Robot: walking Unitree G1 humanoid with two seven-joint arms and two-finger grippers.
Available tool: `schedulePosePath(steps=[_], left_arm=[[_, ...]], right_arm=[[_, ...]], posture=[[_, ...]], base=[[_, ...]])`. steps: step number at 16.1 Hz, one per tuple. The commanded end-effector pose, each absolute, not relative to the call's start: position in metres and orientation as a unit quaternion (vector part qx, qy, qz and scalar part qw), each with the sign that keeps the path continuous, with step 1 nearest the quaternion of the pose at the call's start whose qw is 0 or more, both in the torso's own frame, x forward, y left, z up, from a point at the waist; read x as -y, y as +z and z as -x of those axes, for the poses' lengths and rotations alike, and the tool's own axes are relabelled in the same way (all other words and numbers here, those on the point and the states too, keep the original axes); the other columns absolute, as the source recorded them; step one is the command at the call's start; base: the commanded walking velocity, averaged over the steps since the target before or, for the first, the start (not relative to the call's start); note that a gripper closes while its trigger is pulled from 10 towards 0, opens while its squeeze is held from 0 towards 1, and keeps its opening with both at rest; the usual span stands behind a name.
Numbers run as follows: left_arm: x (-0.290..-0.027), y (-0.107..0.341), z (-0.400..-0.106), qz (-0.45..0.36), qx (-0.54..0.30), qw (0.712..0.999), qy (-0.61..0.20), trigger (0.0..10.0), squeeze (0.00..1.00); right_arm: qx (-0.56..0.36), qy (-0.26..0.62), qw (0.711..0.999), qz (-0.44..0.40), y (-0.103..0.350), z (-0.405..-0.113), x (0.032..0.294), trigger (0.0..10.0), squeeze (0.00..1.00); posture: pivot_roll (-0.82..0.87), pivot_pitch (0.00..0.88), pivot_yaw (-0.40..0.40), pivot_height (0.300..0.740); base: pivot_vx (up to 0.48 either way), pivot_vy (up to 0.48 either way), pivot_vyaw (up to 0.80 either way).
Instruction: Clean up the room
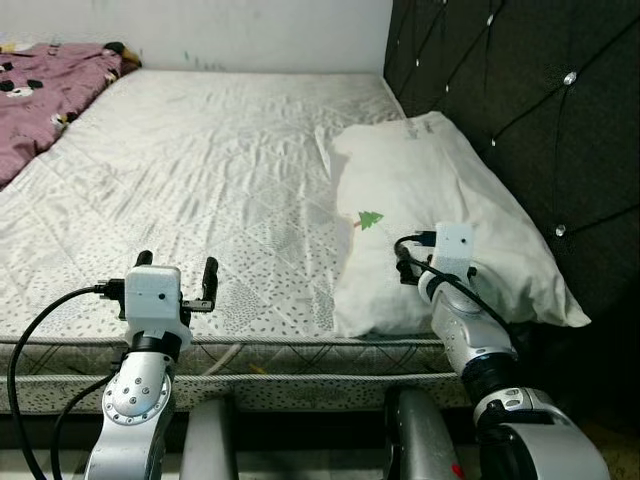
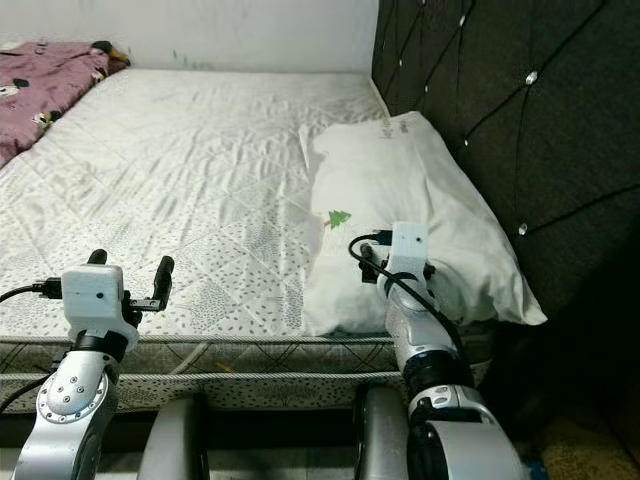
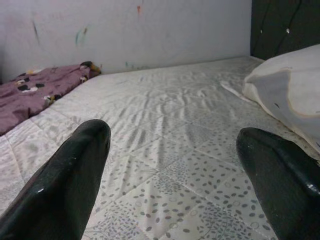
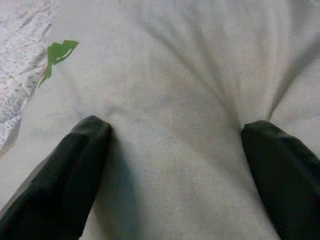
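A white pillow (image 1: 430, 190) with a small green tree print (image 1: 371, 219) lies on the right side of the bed, against the dark headboard. My right gripper (image 4: 170, 165) is open, and both black fingertips (image 4: 75, 150) press into the pillow's near end, denting the cloth. My left gripper (image 1: 178, 264) hovers open just above the near edge of the mattress (image 1: 200, 160), holding nothing. In the left wrist view its fingers (image 3: 65, 180) frame the bare sheet, with the pillow (image 3: 290, 90) off to one side.
A purple patterned blanket (image 1: 40, 90) is bunched at the far left corner of the bed. The black tufted headboard (image 1: 520, 90) runs along the right side. A white wall (image 1: 250, 30) stands behind the bed. The mattress edge (image 1: 300, 355) is right before me.
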State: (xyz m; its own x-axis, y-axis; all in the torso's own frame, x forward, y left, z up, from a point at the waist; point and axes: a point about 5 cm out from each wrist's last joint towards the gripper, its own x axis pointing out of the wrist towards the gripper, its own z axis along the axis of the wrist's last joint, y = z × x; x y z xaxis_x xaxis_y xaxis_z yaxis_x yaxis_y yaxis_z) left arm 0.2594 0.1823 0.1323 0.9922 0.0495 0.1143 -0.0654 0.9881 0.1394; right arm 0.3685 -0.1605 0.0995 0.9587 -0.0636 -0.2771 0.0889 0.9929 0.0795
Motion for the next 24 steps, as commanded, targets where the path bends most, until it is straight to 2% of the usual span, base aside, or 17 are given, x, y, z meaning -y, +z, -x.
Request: schedulePosePath(steps=[1, 2, 3, 5, 9, 10, 15, 16, 20, 24], left_arm=[[-0.183, 0.137, -0.265, -0.075, 0.064, 0.995, 0.033, 10.0, 0.0], [-0.182, 0.142, -0.27, -0.071, 0.078, 0.994, 0.035, 10.0, 0.0], [-0.181, 0.147, -0.275, -0.068, 0.088, 0.993, 0.038, 10.0, 0.0], [-0.181, 0.154, -0.281, -0.065, 0.108, 0.991, 0.042, 10.0, 0.0], [-0.18, 0.15, -0.282, -0.056, 0.111, 0.991, 0.051, 10.0, 0.0], [-0.179, 0.148, -0.282, -0.05, 0.109, 0.992, 0.048, 10.0, 0.0], [-0.183, 0.146, -0.275, -0.052, 0.109, 0.991, 0.057, 10.0, 0.0], [-0.184, 0.146, -0.274, -0.054, 0.109, 0.991, 0.057, 10.0, 0.0], [-0.19, 0.133, -0.262, -0.057, 0.083, 0.993, 0.069, 10.0, 0.0], [-0.188, 0.141, -0.268, -0.066, 0.089, 0.992, 0.052, 10.0, 0.0]], right_arm=[[-0.135, -0.046, 0.987, -0.074, 0.094, -0.365, 0.168, 10.0, 1.0], [-0.069, -0.024, 0.994, -0.077, 0.115, -0.371, 0.163, 10.0, 0.29], [-0.026, -0.008, 0.997, -0.075, 0.129, -0.374, 0.16, 10.0, 0.0], [0.059, 0.019, 0.996, -0.057, 0.15, -0.366, 0.154, 10.0, 0.0], [0.099, 0.023, 0.994, -0.049, 0.155, -0.345, 0.157, 10.0, 0.0], [0.103, 0.015, 0.992, -0.066, 0.155, -0.339, 0.161, 10.0, 1.0], [0.098, 0.005, 0.994, -0.052, 0.155, -0.326, 0.17, 10.0, 1.0], [0.093, 0.011, 0.993, -0.067, 0.155, -0.326, 0.169, 10.0, 0.0], [0.103, 0.02, 0.992, -0.066, 0.161, -0.327, 0.163, 10.0, 0.0], [0.099, -0.004, 0.994, -0.054, 0.16, -0.327, 0.17, 10.0, 0.0]], posture=[[0.06, 0.0, 0.004, 0.498], [0.05, 0.0, 0.009, 0.498], [0.04, 0.0, 0.01, 0.498], [0.04, 0.0, 0.01, 0.498], [0.01, 0.0, 0.003, 0.498], [0.01, 0.0, 0.003, 0.498], [0.02, 0.0, 0.005, 0.498], [0.02, 0.0, 0.008, 0.498], [0.02, 0.0, 0.015, 0.498], [0.02, 0.0, 0.034, 0.52]], base=[[0.0, 0.0, 0.0], [0.0, 0.0, 0.0], [0.0, 0.0, 0.0], [0.0, 0.0, 0.0], [0.0, 0.0, 0.0], [0.0, 0.0, 0.0], [0.0, 0.0, 0.0], [0.0, 0.0, 0.0], [0.0, 0.0, 0.0], [0.0, 0.0, 0.0]])
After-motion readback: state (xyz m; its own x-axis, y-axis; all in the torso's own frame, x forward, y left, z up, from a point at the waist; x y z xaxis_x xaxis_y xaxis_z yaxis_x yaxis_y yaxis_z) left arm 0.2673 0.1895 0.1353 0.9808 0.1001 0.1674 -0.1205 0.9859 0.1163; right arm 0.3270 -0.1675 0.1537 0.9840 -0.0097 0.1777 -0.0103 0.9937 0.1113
